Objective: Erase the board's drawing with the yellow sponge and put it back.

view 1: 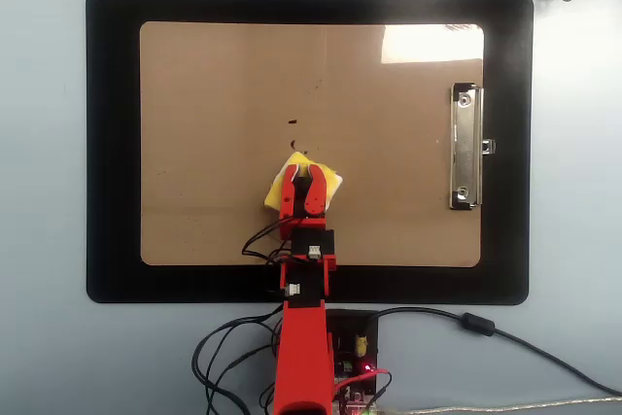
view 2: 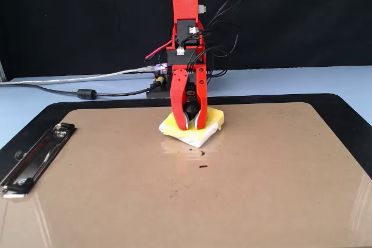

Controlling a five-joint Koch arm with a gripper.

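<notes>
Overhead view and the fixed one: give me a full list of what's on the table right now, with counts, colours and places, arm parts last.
Black mat: one, black, lying on the pale blue table, under the board.
Board: one, brown hardboard, centred on the mat.
Metal clip: one, silver, on the board's right edge in the overhead view.
Yellow sponge: one, yellow with a white edge, near the board's middle, under the gripper; its yellow top sits between the fingertips in the fixed view.
Drawing: only small dark marks remain, just beyond the sponge.
Cables: several, black and grey, by the arm's base; one black bundle at the overhead view's top right corner.
Arm: one, red, reaching over the board's near edge.
Gripper: one, red, closed on the sponge.
</notes>
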